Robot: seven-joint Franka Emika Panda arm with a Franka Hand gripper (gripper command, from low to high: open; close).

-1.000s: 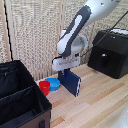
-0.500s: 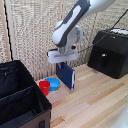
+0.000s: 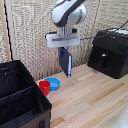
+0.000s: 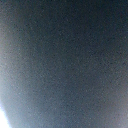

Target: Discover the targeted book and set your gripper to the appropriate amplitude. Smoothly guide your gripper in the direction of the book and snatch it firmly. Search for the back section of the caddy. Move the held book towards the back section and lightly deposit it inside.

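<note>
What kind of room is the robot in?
Probably a test room or lab, not a home: a pale wooden tabletop before a woven-patterned wall, holding a black fabric caddy, a black boxy machine and a small red cup.

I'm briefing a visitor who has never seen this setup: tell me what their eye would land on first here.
First, the dark navy book hanging upright in mid-air, clamped at its top by the gripper of the bulky white arm, above the wooden table. Next, the big black caddy at the exterior view's lower left, with a red cup and blue bowl beside it.
</note>
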